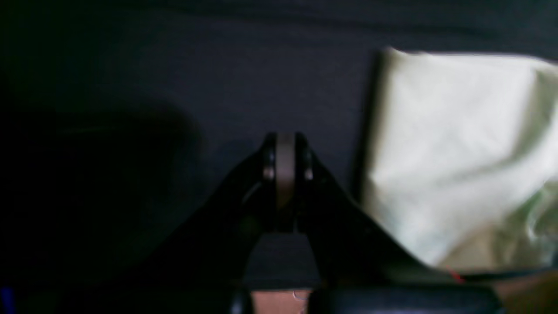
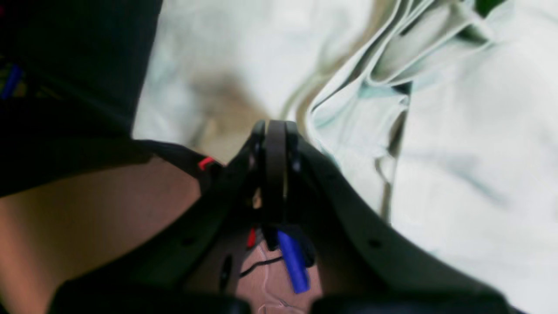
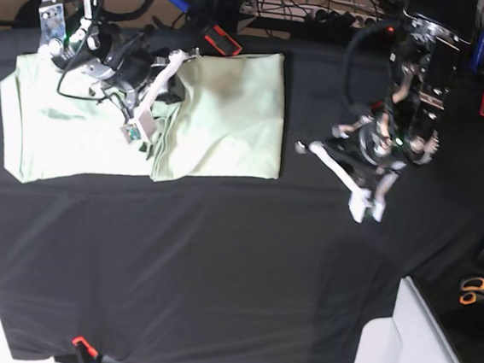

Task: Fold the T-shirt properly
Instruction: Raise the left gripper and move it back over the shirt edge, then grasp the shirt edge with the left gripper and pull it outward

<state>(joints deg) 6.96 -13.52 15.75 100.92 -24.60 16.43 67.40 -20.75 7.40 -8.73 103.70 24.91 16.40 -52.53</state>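
While I watch remotely:
Left wrist: left gripper pinched together, gripping nothing; T-shirt to its right.
Right wrist: right gripper likewise pinched together, empty, over folds.
Base: shirt partly hidden by right arm on black tablecloth.

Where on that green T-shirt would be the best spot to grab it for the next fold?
Probably the T-shirt's free corner nearest the idle left gripper, coming from that side. Its edge lies flat and straight on the black cloth, with nothing on it there.

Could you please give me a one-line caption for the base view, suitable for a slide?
Pale green T-shirt partly folded on the black tablecloth, right gripper over it, left gripper shut beside it.
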